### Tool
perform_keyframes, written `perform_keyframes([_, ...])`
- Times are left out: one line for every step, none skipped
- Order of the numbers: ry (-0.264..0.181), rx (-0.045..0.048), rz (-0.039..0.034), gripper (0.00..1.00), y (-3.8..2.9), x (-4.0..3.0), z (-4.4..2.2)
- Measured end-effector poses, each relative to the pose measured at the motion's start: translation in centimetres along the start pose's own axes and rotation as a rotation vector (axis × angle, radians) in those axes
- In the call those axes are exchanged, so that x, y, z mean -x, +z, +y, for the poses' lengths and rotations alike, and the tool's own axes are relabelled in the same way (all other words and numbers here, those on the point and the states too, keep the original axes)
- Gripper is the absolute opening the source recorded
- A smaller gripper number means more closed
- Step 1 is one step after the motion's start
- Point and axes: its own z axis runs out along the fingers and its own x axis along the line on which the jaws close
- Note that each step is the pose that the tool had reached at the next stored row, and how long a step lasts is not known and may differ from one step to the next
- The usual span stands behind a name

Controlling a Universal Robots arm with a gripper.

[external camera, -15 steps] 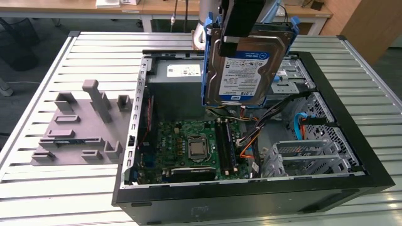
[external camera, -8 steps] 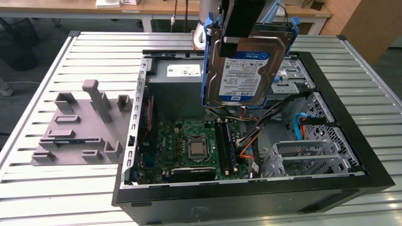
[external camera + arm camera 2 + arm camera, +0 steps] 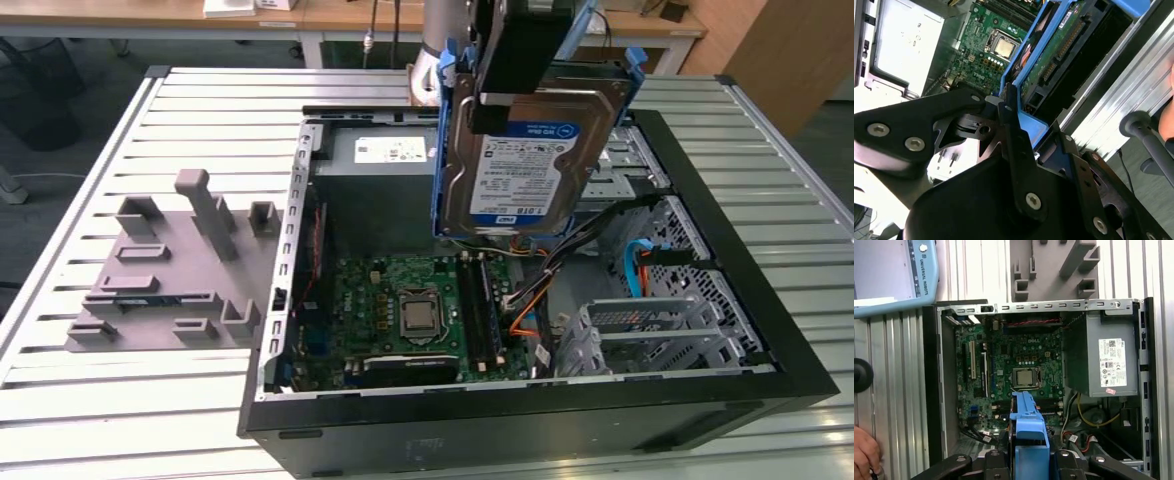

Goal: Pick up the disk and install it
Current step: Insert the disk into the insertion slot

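Tool [image 3: 1030, 461] clenched on the blue carrier [image 3: 1028, 427] that frames the disk [image 3: 523, 165]; in both wrist views we see it pinching the carrier's end. The disk hangs on edge, label toward the exterior camera, above the open case [image 3: 534, 425] and apart from everything inside it. Below the disk, toward six o'clock in the exterior view, lie the motherboard [image 3: 380, 300] and its bare processor [image 3: 418, 316]. At four o'clock, loose cables [image 3: 627, 262] run beside the metal drive cage [image 3: 667, 320]. At ten o'clock sits the grey power supply [image 3: 380, 150]. Farther out on the slatted surface [image 3: 80, 400], a grey fixture [image 3: 174, 270] stands at nine o'clock, and a hand [image 3: 864, 455] rests near the case. Risks, as we judge them: a slip would drop the disk onto the board. The cables could snag the carrier on descent. A tilted entry could jam it in the cage. The hand is close to the arm's path.
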Motion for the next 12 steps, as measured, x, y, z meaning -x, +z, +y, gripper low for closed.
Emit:
perform_keyframes([0.000,-0.0009,-0.0003,0.36,0.04,-0.04,0.00])
perform_keyframes([0.000,-0.0009,-0.0002,0.36,0.08,-0.09,-0.02])
perform_keyframes([0.000,-0.0009,0.0001,0.36,0.11,-0.19,-0.03])
perform_keyframes([0.000,-0.0009,0.0001,0.36,0.16,-0.35,-0.05])
perform_keyframes([0.000,-0.0009,-0.0001,0.36,0.21,-0.61,-0.07])
perform_keyframes([0.000,-0.0010,-0.0001,0.36,0.26,-0.92,-0.09])
perform_keyframes([0.000,-0.0010,-0.0002,0.36,0.29,-1.22,-0.11])
perform_keyframes([0.000,-0.0009,-0.0001,0.36,0.32,-1.47,-0.13])
perform_keyframes([0.000,-0.0009,0.0000,0.36,0.33,-1.66,-0.14])
perform_keyframes([0.000,-0.0010,-0.0001,0.36,0.36,-1.80,-0.16])
perform_keyframes([0.000,-0.0009,0.0000,0.36,0.37,-1.86,-0.19])
perform_keyframes([0.000,-0.0010,-0.0002,0.36,0.39,-1.88,-0.24])
